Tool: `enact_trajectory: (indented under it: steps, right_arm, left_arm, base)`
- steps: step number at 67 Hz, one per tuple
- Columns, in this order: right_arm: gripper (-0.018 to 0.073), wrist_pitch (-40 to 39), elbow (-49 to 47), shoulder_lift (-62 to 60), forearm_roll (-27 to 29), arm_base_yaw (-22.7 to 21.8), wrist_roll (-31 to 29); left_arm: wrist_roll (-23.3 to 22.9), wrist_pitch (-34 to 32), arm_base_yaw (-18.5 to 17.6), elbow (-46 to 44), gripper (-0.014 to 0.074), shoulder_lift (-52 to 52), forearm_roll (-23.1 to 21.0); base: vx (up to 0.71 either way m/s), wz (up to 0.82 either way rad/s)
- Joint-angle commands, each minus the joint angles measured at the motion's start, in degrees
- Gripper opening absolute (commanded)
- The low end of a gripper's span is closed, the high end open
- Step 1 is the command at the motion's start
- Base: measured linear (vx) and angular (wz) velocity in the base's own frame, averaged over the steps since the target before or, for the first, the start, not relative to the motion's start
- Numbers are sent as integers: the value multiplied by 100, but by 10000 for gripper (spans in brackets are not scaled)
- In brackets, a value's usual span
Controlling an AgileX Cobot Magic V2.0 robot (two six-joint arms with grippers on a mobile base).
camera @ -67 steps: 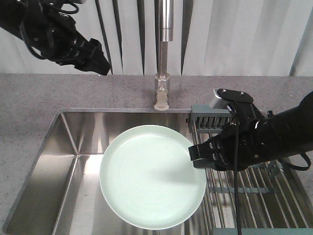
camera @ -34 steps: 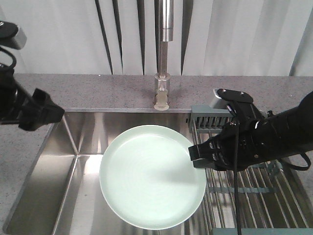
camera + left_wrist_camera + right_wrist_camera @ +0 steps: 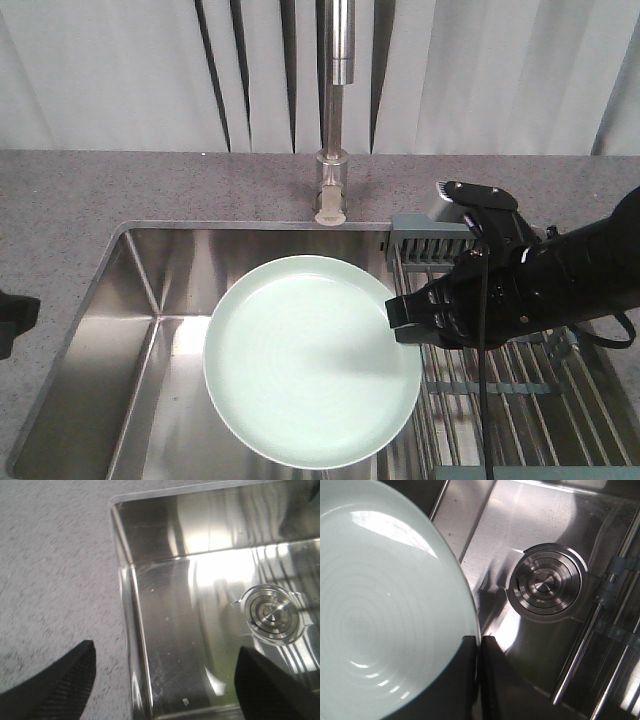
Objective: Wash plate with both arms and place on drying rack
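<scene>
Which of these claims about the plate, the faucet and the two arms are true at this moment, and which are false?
1. The right jaws clamp the plate by its rim. True.
2. The plate rests on the drying rack. False: it is held over the sink.
3. The left jaws are open and hold nothing. True.
4. Water streams from the faucet. False: no stream shows.

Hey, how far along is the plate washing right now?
Done: the right gripper has the plate clamped by its rim, held above the sink. In hand: the left gripper hangs open over the sink's left edge, off the plate. Left: no water shows from the faucet, so the washing, then setting the plate on the drying rack.
</scene>
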Motion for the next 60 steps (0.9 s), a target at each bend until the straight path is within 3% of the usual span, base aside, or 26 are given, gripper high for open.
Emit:
enact_trajectory:
  steps: [1, 31, 60]
  right_arm:
    - [-1, -131, -176, -187, 159, -9, -40]
    - [-1, -126, -176, -187, 159, -9, -39]
    - [-1, -133, -176, -187, 159, -9, -39]
  left_arm:
    - [-307, -332, -4, 79, 534, -366, 99]
    - [-338, -211, -4, 930, 534, -1680, 85]
    - [-336, -204, -4, 1083, 534, -1855, 85]
  base:
    - [0, 0]
    - [0, 0]
    - [0, 0]
